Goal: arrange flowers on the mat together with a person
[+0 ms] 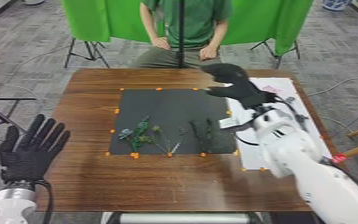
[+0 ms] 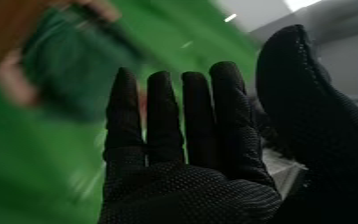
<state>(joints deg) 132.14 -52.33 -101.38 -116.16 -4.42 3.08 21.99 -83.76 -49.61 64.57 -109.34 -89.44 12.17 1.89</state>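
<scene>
In the head view my right hand (image 1: 238,86) is above the far right part of the dark mat (image 1: 162,102), at the edge of the white sheet, fingers apart and holding nothing. My right hand (image 2: 189,145) has straight fingers in the right wrist view, its thumb out to the side. My left hand (image 1: 31,152) is open at the table's left side. On the mat's near half lie a leafy stem with bluish flowers (image 1: 136,135), a thin sprig (image 1: 164,139) and dark stems (image 1: 201,135). A pink flower (image 1: 270,89) lies on the white sheet.
The white sheet (image 1: 285,87) lies along the table's right side, partly under my right arm. Orange markers (image 1: 135,155) line the mat's edges. The brown table (image 1: 95,180) extends around the mat. A black stand's pole rises beyond the table's far edge.
</scene>
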